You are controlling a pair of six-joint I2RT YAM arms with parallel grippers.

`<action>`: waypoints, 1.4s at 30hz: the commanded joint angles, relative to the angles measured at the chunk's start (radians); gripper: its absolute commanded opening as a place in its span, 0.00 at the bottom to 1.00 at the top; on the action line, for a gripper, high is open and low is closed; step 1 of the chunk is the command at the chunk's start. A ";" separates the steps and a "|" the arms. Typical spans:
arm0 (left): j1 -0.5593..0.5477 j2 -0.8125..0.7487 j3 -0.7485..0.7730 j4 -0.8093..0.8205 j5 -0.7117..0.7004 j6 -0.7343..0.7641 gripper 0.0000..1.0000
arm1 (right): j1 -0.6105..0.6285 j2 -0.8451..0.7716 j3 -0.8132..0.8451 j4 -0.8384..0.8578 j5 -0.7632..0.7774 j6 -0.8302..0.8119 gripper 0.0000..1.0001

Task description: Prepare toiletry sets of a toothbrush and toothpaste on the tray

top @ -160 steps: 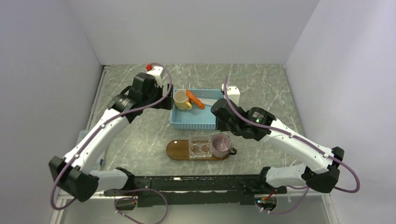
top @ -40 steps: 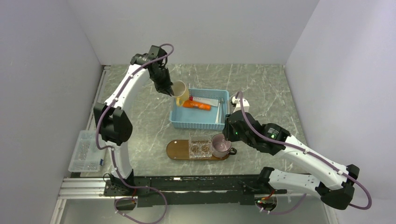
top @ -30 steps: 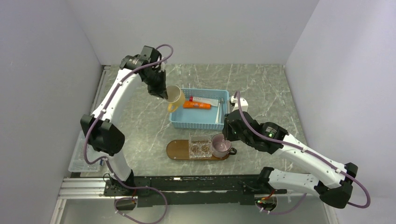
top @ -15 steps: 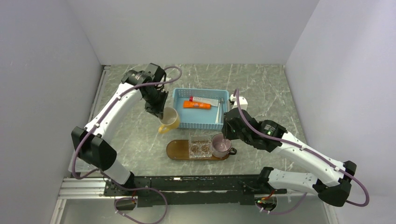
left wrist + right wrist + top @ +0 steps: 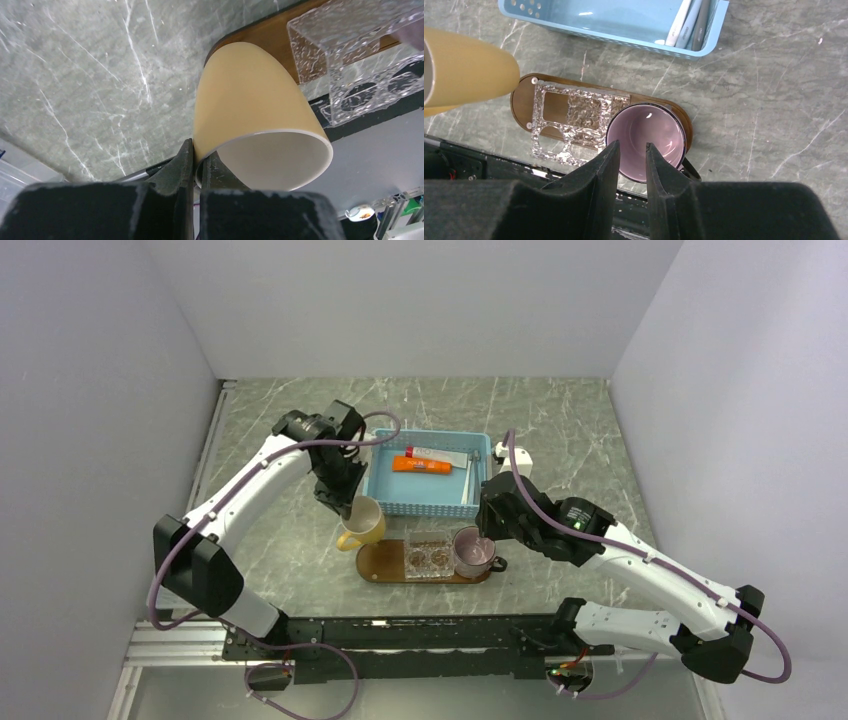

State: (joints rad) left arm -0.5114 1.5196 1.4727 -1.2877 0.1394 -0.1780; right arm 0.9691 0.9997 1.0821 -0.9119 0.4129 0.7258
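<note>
Mug (image 5: 363,522) moved from basket (image 5: 430,508) toward tray (image 5: 378,562) | left tool (image 5: 198,157) clamps rim

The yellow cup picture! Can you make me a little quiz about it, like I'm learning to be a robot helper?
1. True or false: the yellow cup is standing inside the blue basket.
2. Pick one: what sits on the wooden tray right beside the purple cup?
A. a clear holder
B. a spoon
C. a sponge
3. Fill in: the ____ pincer is pinching the rim of the yellow cup.

Key:
1. False. The cup hangs tilted in the air by the tray's left end, outside the basket.
2. A.
3. Left: the left pincer.
</note>
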 commanded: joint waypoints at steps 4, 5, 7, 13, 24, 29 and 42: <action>-0.038 -0.039 -0.042 0.031 0.008 -0.009 0.00 | -0.004 -0.009 0.011 0.013 0.004 0.001 0.28; -0.046 -0.038 -0.049 0.032 0.008 -0.007 0.00 | -0.003 -0.007 0.010 0.012 0.005 0.002 0.28; -0.062 -0.030 -0.065 0.036 0.005 -0.004 0.00 | -0.003 -0.002 0.009 0.012 0.004 0.002 0.28; -0.098 -0.005 -0.075 0.035 -0.020 0.001 0.00 | -0.003 0.009 -0.006 0.030 -0.006 0.006 0.28; -0.151 0.047 -0.065 0.035 -0.036 -0.002 0.00 | -0.004 0.005 -0.021 0.041 -0.011 0.007 0.28; -0.163 0.066 -0.058 0.044 -0.021 -0.005 0.00 | -0.004 -0.004 -0.030 0.045 -0.014 0.012 0.28; -0.190 0.078 -0.078 0.060 -0.011 -0.009 0.03 | -0.003 -0.015 -0.043 0.050 -0.016 0.017 0.28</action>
State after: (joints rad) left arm -0.6891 1.6135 1.3785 -1.2377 0.0906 -0.1787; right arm 0.9691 1.0077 1.0458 -0.8951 0.4061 0.7303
